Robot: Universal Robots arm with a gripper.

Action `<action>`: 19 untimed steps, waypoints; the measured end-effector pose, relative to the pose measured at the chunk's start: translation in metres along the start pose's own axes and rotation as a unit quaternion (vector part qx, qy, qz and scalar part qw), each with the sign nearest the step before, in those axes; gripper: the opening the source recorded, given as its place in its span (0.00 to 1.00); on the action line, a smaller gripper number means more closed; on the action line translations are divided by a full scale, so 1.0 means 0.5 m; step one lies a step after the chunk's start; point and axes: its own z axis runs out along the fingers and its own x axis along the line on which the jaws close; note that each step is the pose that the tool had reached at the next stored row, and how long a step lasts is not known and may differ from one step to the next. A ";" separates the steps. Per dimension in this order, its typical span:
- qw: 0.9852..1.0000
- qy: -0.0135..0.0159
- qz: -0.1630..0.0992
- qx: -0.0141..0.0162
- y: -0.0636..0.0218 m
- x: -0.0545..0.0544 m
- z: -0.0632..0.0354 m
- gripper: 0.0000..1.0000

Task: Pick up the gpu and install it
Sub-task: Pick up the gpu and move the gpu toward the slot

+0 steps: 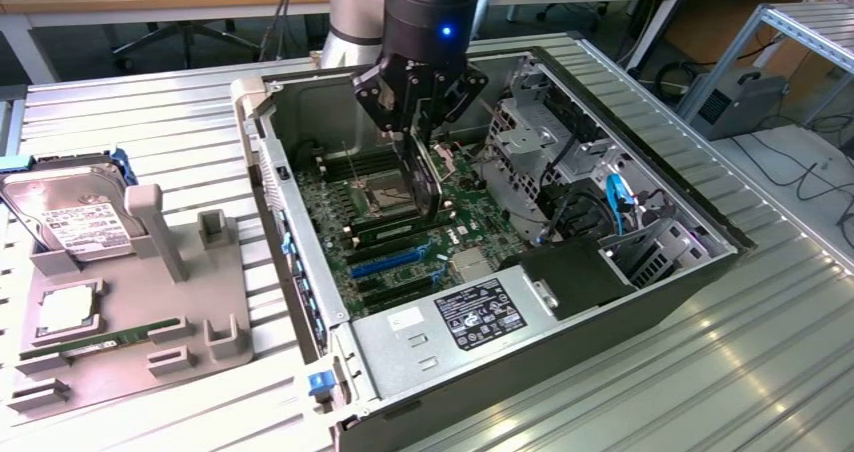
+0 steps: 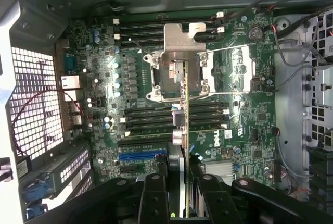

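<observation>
My gripper [image 1: 418, 130] hangs inside the open computer case [image 1: 694, 262], shut on the gpu [image 1: 426, 177]. The card is a thin dark board held on edge, its lower end pointing down at the green motherboard [image 1: 334, 187] just above the CPU socket and memory slots. In the wrist view the gpu [image 2: 183, 125] shows edge-on as a narrow strip running out from between my black fingers [image 2: 155, 193], over the metal CPU socket frame [image 2: 169, 52]. The blue expansion slots [image 2: 139, 157] lie beside my gripper [image 2: 179, 174].
A grey parts tray [image 1: 200, 322] at the exterior view's left carries a hard drive [image 1: 74, 222], a CPU [image 1: 67, 312] and a RAM stick [image 1: 100, 340]. Inside the case are the power supply [image 1: 461, 317], the drive cage [image 1: 534, 137] and loose cables [image 1: 617, 197].
</observation>
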 end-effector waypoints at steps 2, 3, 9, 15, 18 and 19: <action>1.000 0.000 0.000 0.000 0.001 -0.002 0.001 0.27; 1.000 0.000 0.000 0.000 0.001 -0.003 0.002 0.27; 1.000 0.000 0.000 0.000 0.003 -0.007 0.008 0.27; 1.000 0.000 0.000 0.000 0.004 -0.010 0.014 0.27; 1.000 0.000 0.000 0.001 0.004 -0.011 0.017 0.27; 1.000 0.000 0.000 0.001 0.004 -0.011 0.017 0.27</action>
